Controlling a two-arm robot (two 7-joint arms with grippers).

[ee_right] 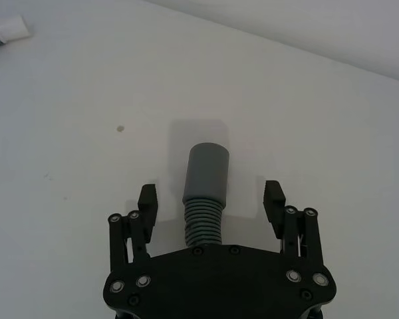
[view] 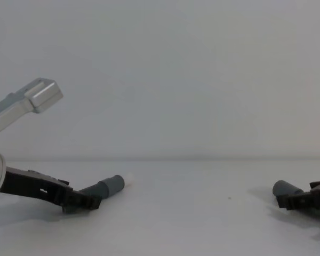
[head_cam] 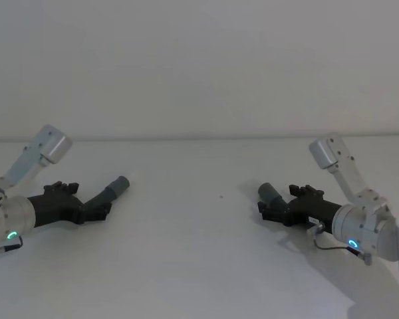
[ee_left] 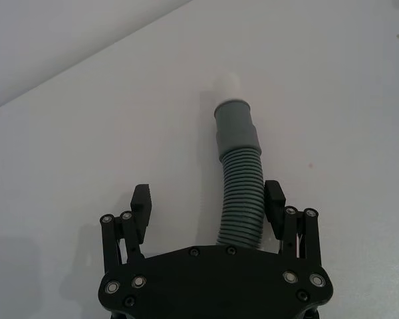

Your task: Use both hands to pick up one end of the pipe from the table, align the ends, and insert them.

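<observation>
Two short bits of dark grey bendy pipe were at the white table (head_cam: 186, 266), one far out to each side and well apart. The left gripper (ee_left: 207, 196) was down low at the table's left side with its two black fingers (ee_left: 141, 199) spread wide. The left pipe piece (ee_left: 243, 199) ran out between them. It was just beside one finger with a clear gap to the other, so the gripper was not squeezing it. That piece ended in a smooth grey cuff (ee_left: 236, 126) with a small white tip (ee_left: 227, 83) poking out, and it pointed toward the middle of the table. The right gripper (ee_right: 209, 196) was low at the right side, and its fingers were spread wide too. The right pipe piece (ee_right: 203, 222) came out between them with a gap on both sides. Its end was a plain grey sleeve (ee_right: 207, 169), also pointing toward the middle. I could not tell if the ends lay flat on the table or were a little raised.
</observation>
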